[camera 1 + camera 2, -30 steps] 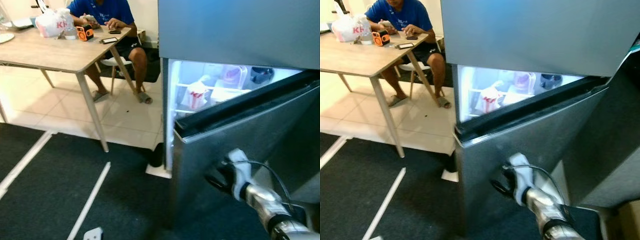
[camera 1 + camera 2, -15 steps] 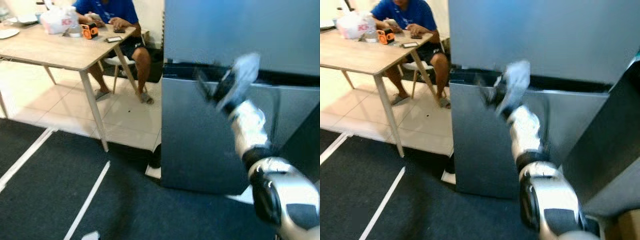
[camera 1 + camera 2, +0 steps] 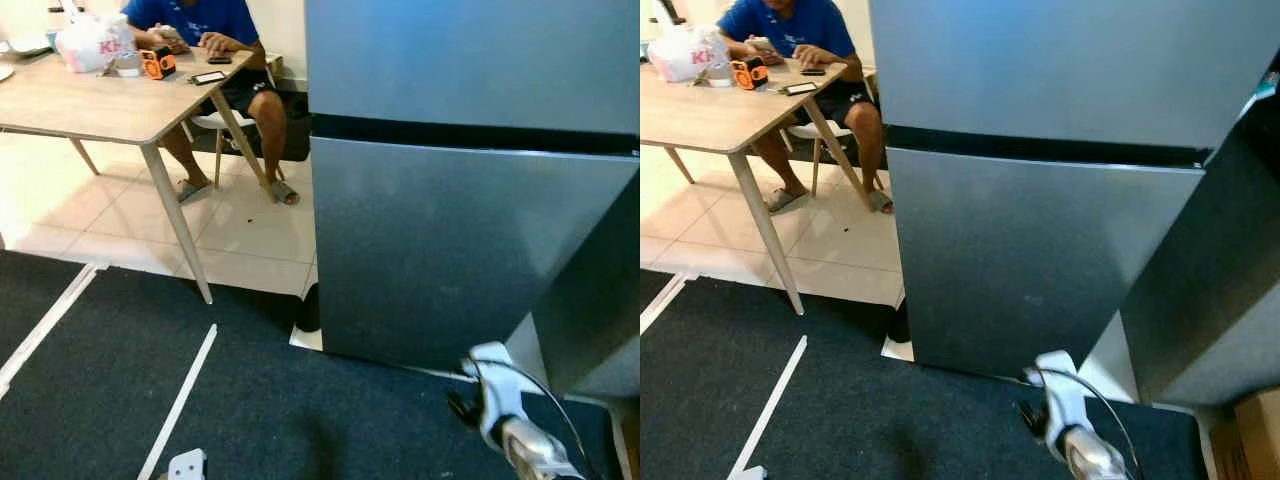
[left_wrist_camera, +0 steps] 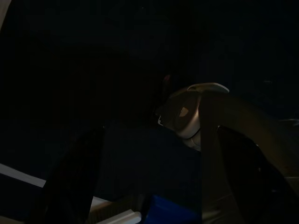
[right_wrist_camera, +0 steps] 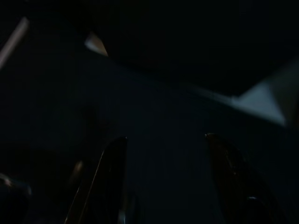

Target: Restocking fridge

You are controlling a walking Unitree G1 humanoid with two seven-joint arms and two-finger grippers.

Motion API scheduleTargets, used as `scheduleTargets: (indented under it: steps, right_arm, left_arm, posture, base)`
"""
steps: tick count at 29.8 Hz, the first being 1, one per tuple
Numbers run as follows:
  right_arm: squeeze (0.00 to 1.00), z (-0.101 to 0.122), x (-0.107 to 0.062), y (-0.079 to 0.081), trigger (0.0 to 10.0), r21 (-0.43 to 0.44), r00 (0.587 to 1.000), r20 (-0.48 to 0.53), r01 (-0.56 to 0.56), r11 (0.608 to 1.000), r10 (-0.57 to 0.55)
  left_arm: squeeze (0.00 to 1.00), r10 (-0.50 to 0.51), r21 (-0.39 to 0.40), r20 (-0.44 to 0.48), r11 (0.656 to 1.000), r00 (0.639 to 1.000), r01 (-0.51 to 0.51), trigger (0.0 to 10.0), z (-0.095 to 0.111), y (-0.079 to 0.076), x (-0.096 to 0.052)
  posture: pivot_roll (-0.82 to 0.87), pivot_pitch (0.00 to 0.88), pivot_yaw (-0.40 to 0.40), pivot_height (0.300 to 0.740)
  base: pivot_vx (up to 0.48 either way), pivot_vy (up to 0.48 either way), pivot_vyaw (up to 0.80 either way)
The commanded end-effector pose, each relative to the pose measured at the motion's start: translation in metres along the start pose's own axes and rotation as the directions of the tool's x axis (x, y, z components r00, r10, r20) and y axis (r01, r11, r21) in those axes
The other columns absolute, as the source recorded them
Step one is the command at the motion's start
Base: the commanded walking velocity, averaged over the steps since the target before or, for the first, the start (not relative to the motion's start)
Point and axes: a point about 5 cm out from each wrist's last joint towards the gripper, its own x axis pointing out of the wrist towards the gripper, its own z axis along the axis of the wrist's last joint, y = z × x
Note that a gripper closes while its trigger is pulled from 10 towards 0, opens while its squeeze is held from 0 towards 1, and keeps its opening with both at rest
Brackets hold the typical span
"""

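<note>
Fridge (image 3: 470, 240) stands shut, both doors flush; right hand (image 5: 163, 186) hangs low by its lower front corner, fingers apart, empty; left hand (image 4: 154, 177) idle, spread. Risk: door seal not fully seated; swinging arm clips door or person (image 3: 215, 45) at tabletop (image 3: 90, 100).

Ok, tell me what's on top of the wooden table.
On the wooden table sit a white plastic bag with red print, an orange gadget and a dark phone. A seated person's hands rest there too. The bag hides anything behind it.

Fridge (image 3: 470, 240) brushed steel, semi-matt; table (image 3: 90, 100) pale wood.
</note>
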Motion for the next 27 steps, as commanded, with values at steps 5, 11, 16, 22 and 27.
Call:
scheduleTargets:
  steps: [5, 11, 16, 22, 27]
  right_arm:
    - [0.0, -0.058, -0.017, -0.005, 10.0, 0.138, 0.984, -0.176, 0.036, 0.99, -0.012]
    - [0.0, -0.077, -0.025, -0.005, 10.0, 0.123, 0.97, -0.242, 0.046, 0.991, -0.015]
    - [0.0, -0.066, -0.02, -0.003, 10.0, 0.083, 0.975, -0.223, 0.018, 0.996, 0.001]
    - [0.0, -0.061, -0.018, -0.002, 10.0, 0.059, 0.977, -0.214, -0.005, 0.998, 0.017]
    - [0.0, -0.065, -0.018, 0.003, 10.0, 0.045, 0.973, -0.228, -0.023, 0.999, 0.033]
  left_arm:
    - [0.0, 0.038, 0.043, 0.003, 0.998, 0.999, -0.038, 10.0, -0.001, 0.004, -0.001]
    - [0.0, 0.038, 0.063, 0.021, 0.997, 0.999, -0.04, 10.0, 0.002, 0.003, -0.001]
    - [0.0, 0.023, 0.06, 0.025, 0.998, 0.999, -0.024, 10.0, 0.005, 0.0, 0.001]
    - [0.0, 0.002, 0.033, 0.04, 0.999, 0.999, -0.004, 10.0, 0.009, -0.005, 0.003]
    - [0.0, -0.007, 0.031, 0.034, 0.999, 0.999, 0.006, 10.0, 0.008, -0.005, 0.002]
  posture:
    - [-0.04, 0.0, -0.006, 0.74]
    - [-0.04, 0.0, -0.013, 0.74]
    - [-0.04, 0.0, -0.02, 0.74]
    - [-0.04, 0.0, -0.014, 0.74]
    - [-0.04, 0.0, -0.011, 0.74]
  base:
    - [0.0, 0.0, 0.16]
    - [0.0, 0.0, 0.8]
    - [0.0, 0.0, 0.8]
    - [0.0, 0.0, 0.8]
    - [0.0, 0.0, 0.8]
